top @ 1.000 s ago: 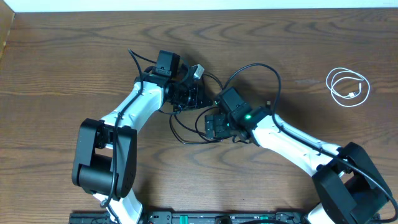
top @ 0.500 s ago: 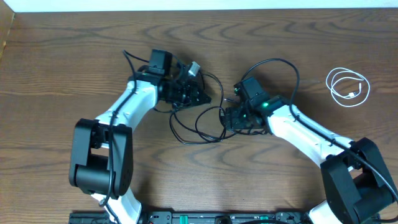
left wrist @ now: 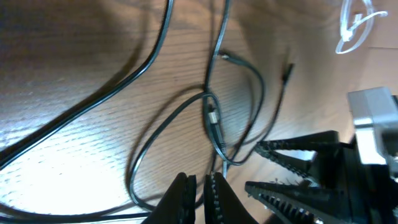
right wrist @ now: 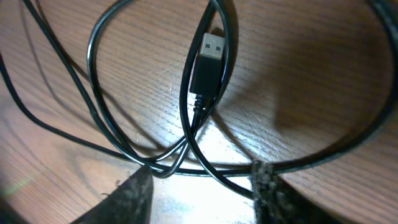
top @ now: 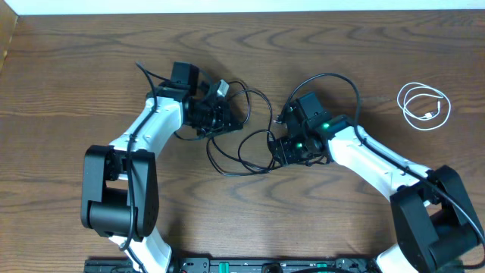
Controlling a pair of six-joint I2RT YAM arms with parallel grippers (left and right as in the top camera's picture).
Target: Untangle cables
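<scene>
Brown table (top: 68, 68), apparently wood-grain

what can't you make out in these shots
Overhead: which strand of the long thin black cable lies on top at the crossings; too thin.
Left wrist: coiled thin white cable blurred, cut by top edge; what the left fingers pinch, cut off by bottom edge.
Right wrist: right fingers blurred.
</scene>
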